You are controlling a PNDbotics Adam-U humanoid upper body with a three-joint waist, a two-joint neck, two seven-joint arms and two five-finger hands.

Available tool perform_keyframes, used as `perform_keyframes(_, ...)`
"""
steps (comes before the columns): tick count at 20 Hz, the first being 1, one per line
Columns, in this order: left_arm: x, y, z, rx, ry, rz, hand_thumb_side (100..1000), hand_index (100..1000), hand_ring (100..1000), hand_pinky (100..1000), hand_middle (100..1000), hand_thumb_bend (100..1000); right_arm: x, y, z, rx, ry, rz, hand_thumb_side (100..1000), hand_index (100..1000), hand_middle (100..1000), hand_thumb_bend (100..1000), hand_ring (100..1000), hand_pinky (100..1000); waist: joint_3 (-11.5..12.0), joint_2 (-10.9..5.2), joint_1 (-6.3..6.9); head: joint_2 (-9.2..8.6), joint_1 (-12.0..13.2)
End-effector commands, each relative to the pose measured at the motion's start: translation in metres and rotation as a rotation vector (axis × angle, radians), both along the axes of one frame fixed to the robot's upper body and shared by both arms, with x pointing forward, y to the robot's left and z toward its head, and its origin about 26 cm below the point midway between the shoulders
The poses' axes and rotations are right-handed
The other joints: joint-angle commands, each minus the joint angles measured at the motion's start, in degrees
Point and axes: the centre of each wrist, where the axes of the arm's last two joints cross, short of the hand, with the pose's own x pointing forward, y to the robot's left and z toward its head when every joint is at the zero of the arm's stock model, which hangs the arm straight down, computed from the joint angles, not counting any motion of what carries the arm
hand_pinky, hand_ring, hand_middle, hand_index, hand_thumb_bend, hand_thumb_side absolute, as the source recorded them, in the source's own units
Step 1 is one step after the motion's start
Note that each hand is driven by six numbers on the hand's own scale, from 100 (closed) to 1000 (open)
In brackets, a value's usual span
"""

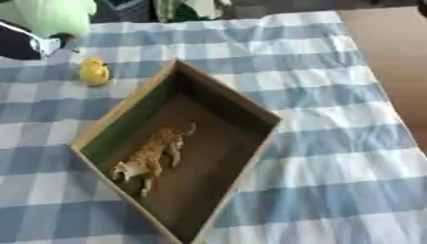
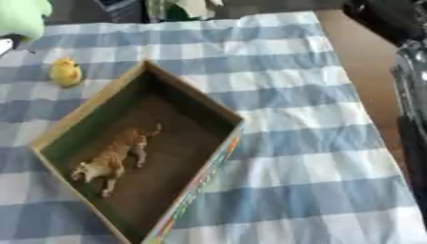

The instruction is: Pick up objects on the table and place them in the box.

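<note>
Tiger toy (image 1: 153,155) lying inside box (image 1: 223,97); yellow duck (image 1: 93,71) outside.

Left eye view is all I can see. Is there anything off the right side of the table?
Observer: Yes. The right eye view shows a dark, bulky shape along its right edge, beyond the table. I cannot tell what it is.
Operator: What does the outside of the box look like?
Observer: The box has colourful print on its outer right wall, which your view does not show.
</note>
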Motion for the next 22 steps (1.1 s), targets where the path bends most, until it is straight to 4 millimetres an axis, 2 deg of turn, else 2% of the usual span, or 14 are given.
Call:
perform_keyframes(1, -0.021, -0.02, 0.007, -0.008, -0.063, -0.122, 337, 699, 420, 286, 349, 100, -0.006, 0.001, 0.01, 0.007, -0.038, 0.007, 581, 808, 602, 100, 790, 813, -0.02, -1.74, -0.12, 0.5, -0.48)
perform_keyframes(7, -0.036, -0.055, -0.006, 0.02, -0.043, -0.304, 330, 692, 422, 282, 346, 100, -0.007, 0.002, 0.009, 0.013, -0.036, 0.006, 575, 808, 601, 100, 790, 814, -0.13, -1.72, 0.21, 0.68, -0.2)
perform_keyframes(11, -0.04, -0.071, -0.015, 0.065, -0.019, -0.368, 313, 693, 434, 292, 351, 100, -0.007, 0.003, 0.009, 0.014, -0.033, 0.009, 572, 808, 600, 100, 790, 814, -0.15, -1.6, 0.62, 0.4, 0.1)
perform_keyframes(22, -0.02, -0.085, -0.063, 0.191, 0.176, -0.367, 276, 681, 461, 319, 365, 100, -0.009, 0.003, 0.01, 0.015, -0.027, 0.011, 566, 808, 597, 100, 791, 815, -0.5, -1.11, 1.29, -0.31, 0.81)
